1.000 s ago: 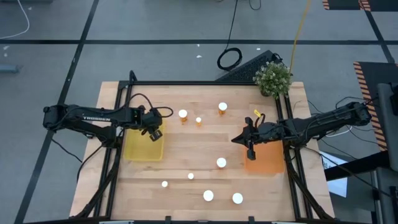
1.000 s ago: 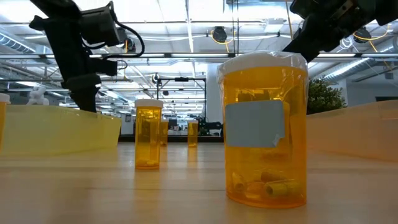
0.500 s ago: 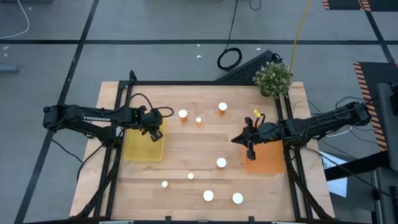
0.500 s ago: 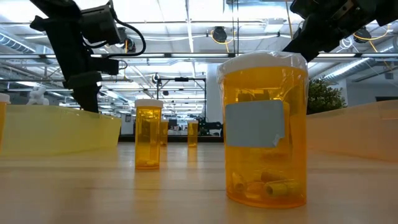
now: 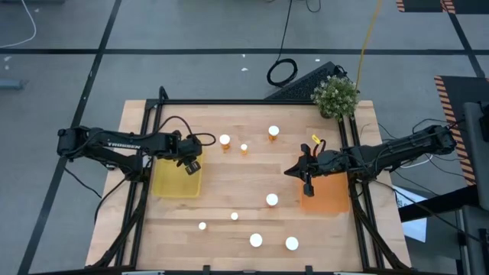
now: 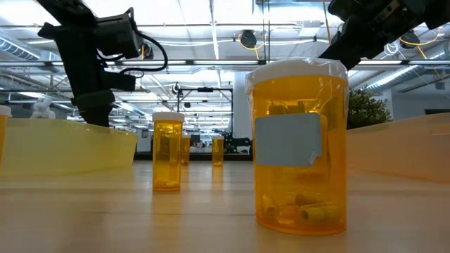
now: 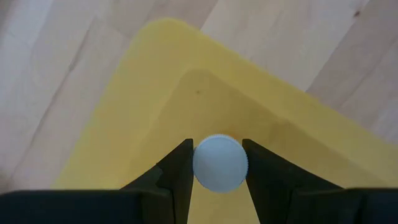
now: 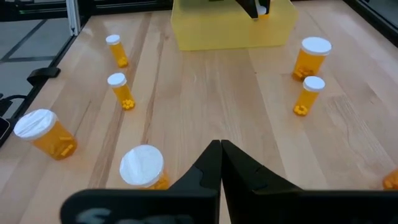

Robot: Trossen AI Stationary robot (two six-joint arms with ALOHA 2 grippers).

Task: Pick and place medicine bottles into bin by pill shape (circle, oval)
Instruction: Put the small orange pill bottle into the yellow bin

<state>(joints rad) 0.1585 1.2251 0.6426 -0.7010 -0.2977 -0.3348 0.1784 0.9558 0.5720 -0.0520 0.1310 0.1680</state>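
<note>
Left side: your left gripper (image 7: 217, 163) hangs over the yellow bin (image 5: 176, 179), at its far right corner, with both fingers (image 7: 177, 171) pressed against the white cap of 1 medicine bottle (image 7: 220, 163). The left wrist view shows the bin floor directly beneath that cap, so the bottle appears well inside the walls. Judgement: the step in hand is the release. Lower before you part the fingers, so the bottle does not bounce or roll out, and keep clear of the bin rim, which lies near the gripper on the far side. Whether this bottle's pills suit this bin cannot be read from here.

Centre: 8 bottles stand loose on the table (image 5: 252, 179). 3 are in a far row, the wide-capped one (image 5: 225, 141) nearest the yellow bin. 1 stands mid-table (image 5: 271, 200), just left of the orange bin. 4 are toward the near edge. The low view shows oval pills in the nearest bottle (image 6: 298, 150).

Right side: your right gripper (image 8: 220, 149) waits at the left edge of the orange bin (image 5: 326, 194), fingers pressed together and holding nothing. Judgement: it is well apart from the left arm, so no collision risk arises during the drop.
</note>
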